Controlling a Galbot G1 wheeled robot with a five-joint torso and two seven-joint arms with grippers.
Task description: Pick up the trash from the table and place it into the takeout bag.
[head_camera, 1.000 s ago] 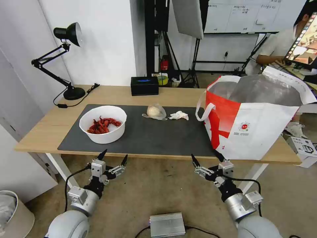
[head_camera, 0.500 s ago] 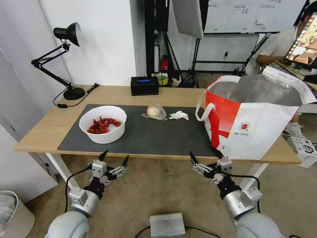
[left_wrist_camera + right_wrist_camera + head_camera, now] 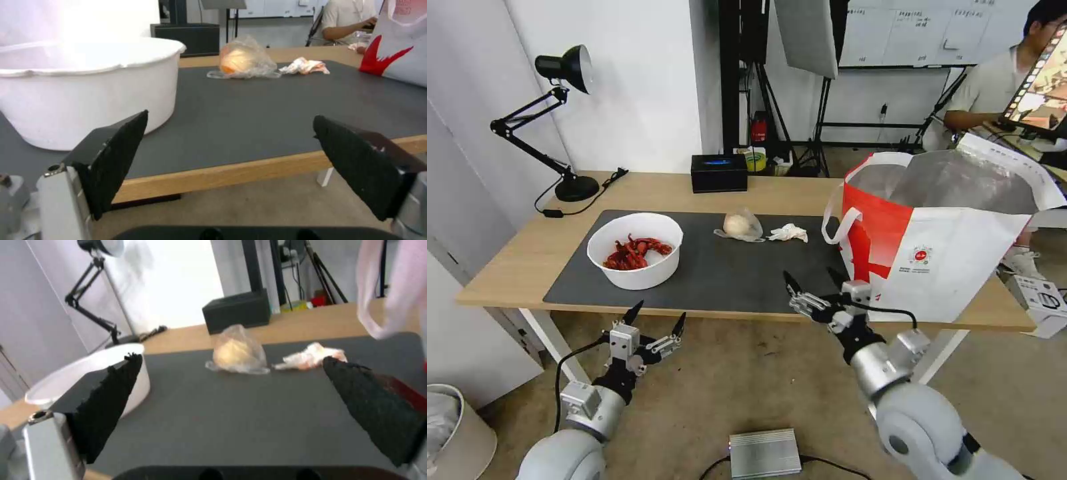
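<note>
On the table (image 3: 514, 267), a dark grey mat carries the trash: a white bowl of red shells (image 3: 635, 250) (image 3: 84, 90) (image 3: 89, 380) at the left, a clear bag with a beige lump (image 3: 739, 225) (image 3: 242, 60) (image 3: 237, 351) and a crumpled white tissue (image 3: 788, 233) (image 3: 305, 65) (image 3: 311, 356) at the middle back. The takeout bag (image 3: 947, 247) stands open at the right end. My right gripper (image 3: 812, 283) (image 3: 231, 406) is open, raised over the mat's front edge beside the bag. My left gripper (image 3: 657, 319) (image 3: 231, 160) is open, just short of the table's front edge and a little above table height, in front of the bowl.
A black rectangular box (image 3: 718, 173) and a black desk lamp (image 3: 564, 127) stand along the table's back. A silver box (image 3: 764, 452) lies on the floor between my arms. Tripods and a seated person are behind the table.
My right gripper has risen and moved forward and left, from short of the table's front edge to over the mat's front edge. The left gripper has stayed put.
</note>
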